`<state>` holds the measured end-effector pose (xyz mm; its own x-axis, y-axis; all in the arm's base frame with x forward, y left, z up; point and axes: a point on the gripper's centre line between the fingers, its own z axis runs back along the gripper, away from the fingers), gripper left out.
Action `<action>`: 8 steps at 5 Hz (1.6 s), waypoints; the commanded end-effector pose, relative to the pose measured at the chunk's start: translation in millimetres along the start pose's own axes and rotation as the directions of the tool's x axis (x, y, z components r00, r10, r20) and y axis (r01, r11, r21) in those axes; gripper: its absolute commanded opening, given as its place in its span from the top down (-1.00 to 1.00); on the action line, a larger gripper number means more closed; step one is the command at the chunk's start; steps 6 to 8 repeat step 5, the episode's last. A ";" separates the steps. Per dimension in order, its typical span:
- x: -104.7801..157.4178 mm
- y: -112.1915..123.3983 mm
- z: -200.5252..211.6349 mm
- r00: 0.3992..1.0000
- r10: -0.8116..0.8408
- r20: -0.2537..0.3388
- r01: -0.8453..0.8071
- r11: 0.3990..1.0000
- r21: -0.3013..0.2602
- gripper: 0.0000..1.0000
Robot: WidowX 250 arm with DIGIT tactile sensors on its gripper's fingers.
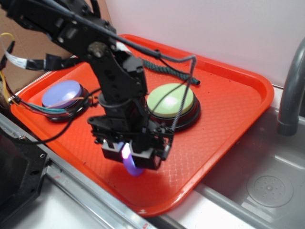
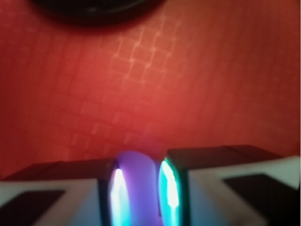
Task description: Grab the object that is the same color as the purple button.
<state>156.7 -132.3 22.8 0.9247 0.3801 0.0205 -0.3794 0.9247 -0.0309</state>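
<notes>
Fingers [image 2: 106, 193] around purple piece [image 2: 137, 181]

Wrist view's blurry: purple piece [image 2: 136, 176] runs off the bottom edge; the black base [image 2: 94, 9] up top, probably a button's, is cropped.

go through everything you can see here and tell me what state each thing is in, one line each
Small purple rounded plastic piece: between the jaws, low over the tray; contact with the tray unclear.
Black robot gripper: jaws closed on the purple piece.
Large lavender-purple domed button: resting on the tray, untouched.
Large light-green domed button: resting on the tray, untouched.
Dark green twisted rope: lying along the tray's far side.
Orange plastic tray: flat beside the sink.
</notes>
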 end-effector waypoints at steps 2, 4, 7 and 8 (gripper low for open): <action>71.6 62.3 123.5 0.959 -0.284 0.000 0.284 0.957 -0.068 1.00; 83.3 103.9 159.2 0.965 -0.229 0.126 0.241 0.966 -0.094 1.00; 85.4 102.9 158.8 0.953 -0.272 0.135 0.286 0.954 -0.093 1.00; 85.4 102.9 158.8 0.953 -0.272 0.135 0.286 0.954 -0.093 1.00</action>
